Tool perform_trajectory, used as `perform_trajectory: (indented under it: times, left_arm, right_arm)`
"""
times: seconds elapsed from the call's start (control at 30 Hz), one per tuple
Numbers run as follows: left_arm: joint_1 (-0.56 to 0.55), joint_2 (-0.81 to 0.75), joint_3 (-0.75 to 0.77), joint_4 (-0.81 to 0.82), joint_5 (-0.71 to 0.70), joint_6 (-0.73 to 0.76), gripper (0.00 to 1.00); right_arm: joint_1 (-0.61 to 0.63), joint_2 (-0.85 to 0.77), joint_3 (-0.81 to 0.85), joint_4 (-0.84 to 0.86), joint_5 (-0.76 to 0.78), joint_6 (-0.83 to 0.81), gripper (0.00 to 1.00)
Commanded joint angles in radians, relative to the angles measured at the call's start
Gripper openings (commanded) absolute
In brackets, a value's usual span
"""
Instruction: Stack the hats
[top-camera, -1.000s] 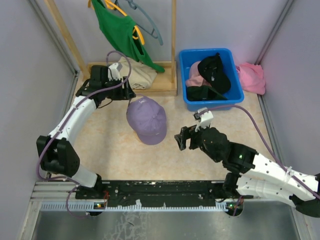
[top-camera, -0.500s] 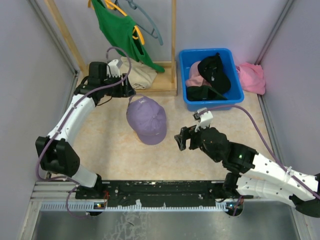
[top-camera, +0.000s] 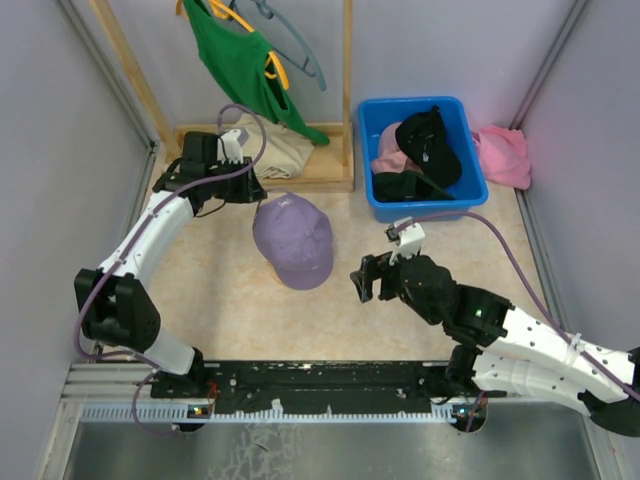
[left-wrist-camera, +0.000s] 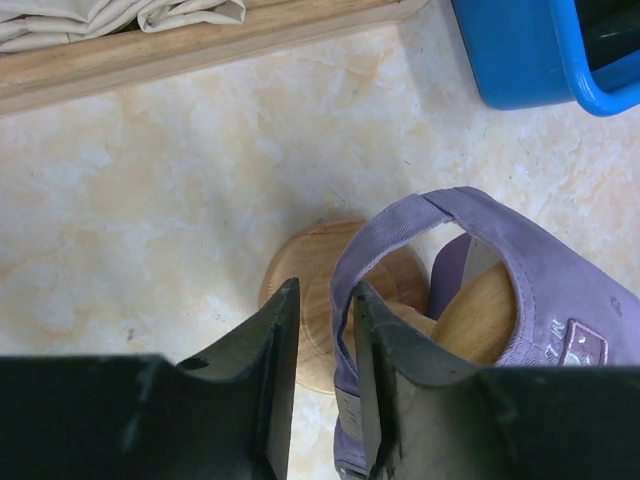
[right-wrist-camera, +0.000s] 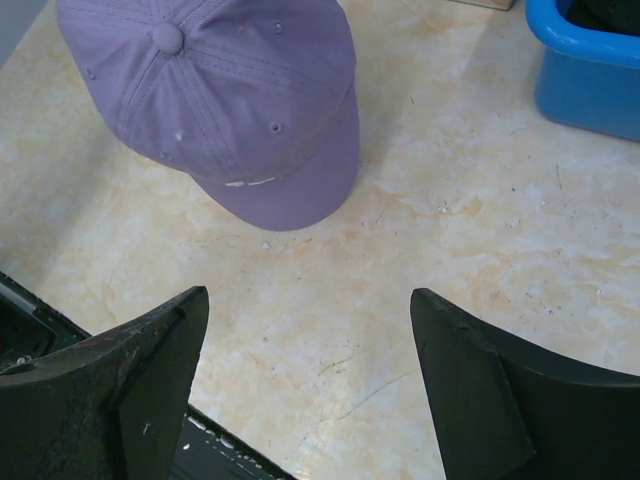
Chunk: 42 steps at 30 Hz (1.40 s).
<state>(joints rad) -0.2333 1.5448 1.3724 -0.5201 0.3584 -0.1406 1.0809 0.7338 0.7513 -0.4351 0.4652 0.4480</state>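
Marble tabletop (top-camera: 220, 290): lavender cap (top-camera: 292, 238); left tool (left-wrist-camera: 325, 300) slightly parted astride strap (left-wrist-camera: 385, 225), right tool (right-wrist-camera: 308, 300) agape.

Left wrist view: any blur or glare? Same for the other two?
Left wrist: fingers dark and slightly soft, cap sharp, no glare. Right wrist: cap crisp, light even. Top external: soft shadows, faint sheen on the metal plate.

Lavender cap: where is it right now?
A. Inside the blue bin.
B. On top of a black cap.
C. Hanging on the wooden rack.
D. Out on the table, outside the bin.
D: the lavender cap sits out on the table over a round wooden block, apart from the blue bin.
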Motion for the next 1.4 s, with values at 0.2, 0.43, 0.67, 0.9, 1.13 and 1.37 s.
perform_trajectory:
  times: [0.2,0.43,0.67,0.9,1.13,1.37]
  left_arm:
    - [-0.003,-0.046,-0.072,-0.013,-0.115,-0.036,0.13]
    - [-0.003,-0.194,-0.233,0.017,-0.258,-0.138,0.09]
    - [-0.003,-0.266,-0.309,-0.010,-0.267,-0.183,0.09]
    - [-0.003,-0.309,-0.408,-0.009,-0.204,-0.232,0.09]
    - [-0.003,-0.365,-0.441,-0.022,-0.224,-0.241,0.13]
    - [-0.003,-0.413,-0.380,-0.042,-0.240,-0.245,0.42]
  right_arm:
    - [-0.057,-0.015,0.024,0.025,-0.010,-0.015,0.82]
    - [-0.240,0.026,0.060,0.039,-0.147,-0.055,0.82]
    - [-0.531,0.157,0.137,0.063,-0.352,-0.097,0.82]
    - [-0.799,0.332,0.253,0.144,-0.550,-0.062,0.82]
    - [-0.845,0.507,0.395,0.146,-0.473,-0.110,0.82]
    - [-0.896,0.598,0.455,0.123,-0.431,-0.105,0.82]
